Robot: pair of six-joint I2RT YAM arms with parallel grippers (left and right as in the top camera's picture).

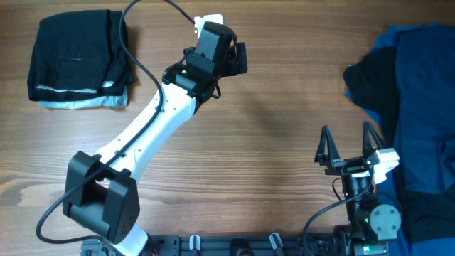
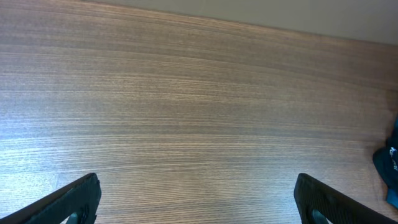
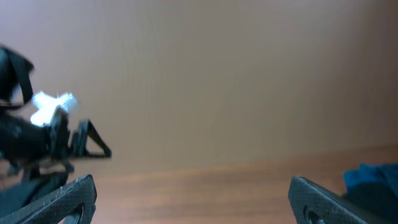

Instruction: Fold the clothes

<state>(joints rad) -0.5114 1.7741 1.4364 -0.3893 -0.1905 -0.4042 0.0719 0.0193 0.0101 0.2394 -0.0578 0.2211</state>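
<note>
Found right fingers (image 3: 336, 202) spread wide, empty, lower right, beside unfolded blue-black clothes (image 1: 423, 107) heaped at right edge. Judged these soft, light, floppy; best pinched at a hem or waistband. Farther up, left fingers (image 2: 323, 199) equally agape; folded stack (image 1: 75, 60) upper left.

Wood-grain table (image 1: 270, 128) under even light, plain beige wall (image 3: 205, 74) behind.
</note>
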